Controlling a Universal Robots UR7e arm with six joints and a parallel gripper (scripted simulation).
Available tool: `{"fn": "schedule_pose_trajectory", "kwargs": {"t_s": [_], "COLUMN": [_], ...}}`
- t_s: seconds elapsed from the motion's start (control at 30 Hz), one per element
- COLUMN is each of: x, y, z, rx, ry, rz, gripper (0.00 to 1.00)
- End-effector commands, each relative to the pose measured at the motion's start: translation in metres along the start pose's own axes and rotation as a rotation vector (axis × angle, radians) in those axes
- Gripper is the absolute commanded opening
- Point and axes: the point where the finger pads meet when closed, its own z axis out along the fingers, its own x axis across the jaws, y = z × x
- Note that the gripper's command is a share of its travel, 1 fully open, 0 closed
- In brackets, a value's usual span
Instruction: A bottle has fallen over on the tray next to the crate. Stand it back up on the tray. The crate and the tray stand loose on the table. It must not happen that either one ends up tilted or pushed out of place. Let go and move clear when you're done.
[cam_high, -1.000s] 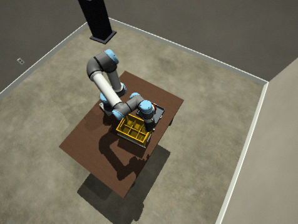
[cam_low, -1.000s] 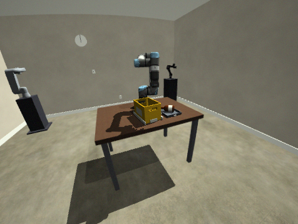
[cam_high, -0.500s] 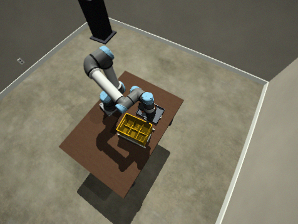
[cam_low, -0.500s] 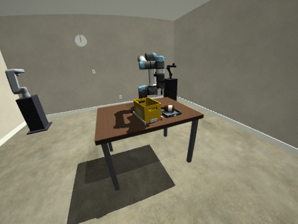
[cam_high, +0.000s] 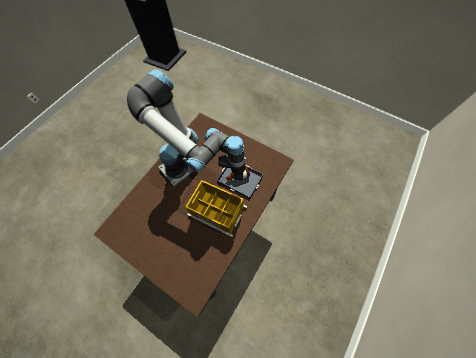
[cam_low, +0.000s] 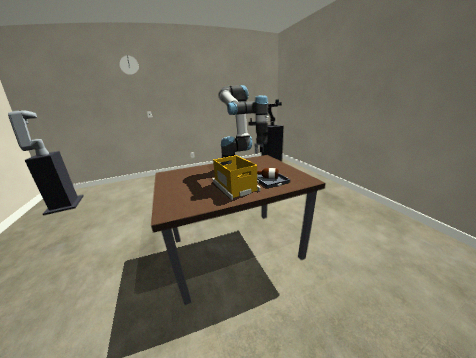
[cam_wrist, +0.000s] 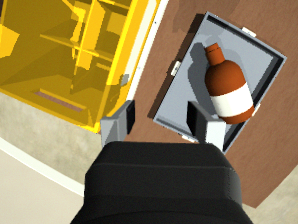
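Risk is being carried mainly by loose footing: the shallow grey rectangular tray and the yellow plastic divided crate are only resting on the brown wooden table, so a sideways shove during descent could well slide either one. In the top view, the black two-finger gripper is being held over the tray, just up and right of the crate, and the brown round bottle with a white label band is mostly being hidden beneath it. The crate's compartments are being shown with nothing in them.

From the exterior view, the bottle is being seen lying on its side on the tray, just right of the crate, with the gripper hanging well above it. A round body lying flat is judged likely to roll away if it is pinched off-centre.

In the wrist view, the jaws are being held wide apart with nothing between them; one fingertip is being seen in line with the bottle's labelled end, the other nearer the crate's corner. That crate-side finger is judged the likeliest to catch the crate wall. The tray is being occupied by the bottle alone, its neck pointing toward the far edge.
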Motion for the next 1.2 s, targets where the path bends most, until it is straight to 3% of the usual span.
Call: {"fn": "schedule_pose_trajectory", "kwargs": {"t_s": [0.0,0.3,0.73,0.77,1.17], "x": [0.038,0.083,0.097,0.097,0.096], "y": [-0.017,-0.044,-0.054,-0.054,-0.053], "z": [0.01,0.026,0.032,0.032,0.031], "rx": [0.013,0.034,0.04,0.04,0.04], "ry": [0.023,0.056,0.067,0.067,0.066], "rz": [-0.172,-0.397,-0.471,-0.471,-0.468], "gripper": [1.0,1.0,1.0,0.0,0.0]}}
